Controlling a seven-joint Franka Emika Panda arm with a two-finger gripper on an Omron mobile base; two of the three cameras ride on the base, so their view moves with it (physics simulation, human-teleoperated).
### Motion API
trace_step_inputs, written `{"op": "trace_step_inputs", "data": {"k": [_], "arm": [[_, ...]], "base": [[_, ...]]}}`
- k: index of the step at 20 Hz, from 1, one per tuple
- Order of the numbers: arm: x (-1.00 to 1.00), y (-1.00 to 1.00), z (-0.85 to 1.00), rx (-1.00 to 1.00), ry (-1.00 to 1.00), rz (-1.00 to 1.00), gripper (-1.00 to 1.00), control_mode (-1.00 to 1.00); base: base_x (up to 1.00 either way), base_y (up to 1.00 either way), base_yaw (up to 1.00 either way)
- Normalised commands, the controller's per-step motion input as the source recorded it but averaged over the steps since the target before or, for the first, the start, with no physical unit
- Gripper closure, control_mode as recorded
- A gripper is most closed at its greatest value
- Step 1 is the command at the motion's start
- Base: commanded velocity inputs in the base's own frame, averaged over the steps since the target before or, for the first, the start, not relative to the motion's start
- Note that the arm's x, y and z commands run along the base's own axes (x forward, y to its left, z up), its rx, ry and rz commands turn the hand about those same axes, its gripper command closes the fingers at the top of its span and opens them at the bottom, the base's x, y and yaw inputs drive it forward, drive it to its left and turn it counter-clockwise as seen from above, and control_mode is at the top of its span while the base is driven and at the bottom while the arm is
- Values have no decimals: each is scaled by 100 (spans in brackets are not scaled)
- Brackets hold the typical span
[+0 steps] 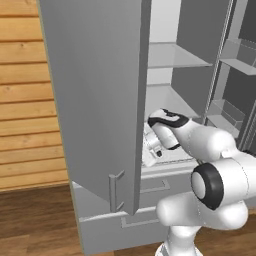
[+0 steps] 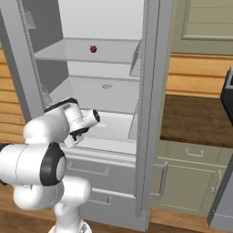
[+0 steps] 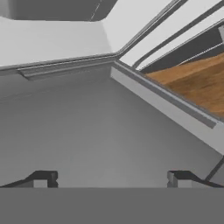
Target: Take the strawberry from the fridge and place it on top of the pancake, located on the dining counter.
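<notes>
Red strawberry (image 2: 93, 48) on upper fridge (image 2: 150, 113) shelf; tan item (image 2: 107, 86) below

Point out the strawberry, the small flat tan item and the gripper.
strawberry (image 2: 93, 48): right base view, middle of the berry, on the upper fridge shelf.
small flat tan item (image 2: 107, 86): right base view, its centre, on the shelf below.
gripper (image 3: 111, 179): hand view, midway between its open fingertips.

Strawberry (image 2: 93, 48) sits on upper shelf in fridge (image 2: 150, 113); small flat item (image 2: 107, 86) on shelf below, a bit to right. Cabinets (image 2: 191, 182) w/ worktop stand right of fridge (doors open).
</notes>
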Motion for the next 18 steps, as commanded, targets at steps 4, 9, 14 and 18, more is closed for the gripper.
{"op": "trace_step_inputs", "data": {"k": [4, 9, 14, 18], "arm": [[-63, 56, 0, 0, 0, 3, -100, -100], [-54, 72, 0, 0, 0, 4, -100, -100], [-23, 87, 0, 0, 0, 6, -100, -100], [-3, 97, 0, 0, 1, 5, -100, -100]], "base": [[0, 0, 0], [0, 0, 0], [0, 0, 0], [0, 0, 0]]}}
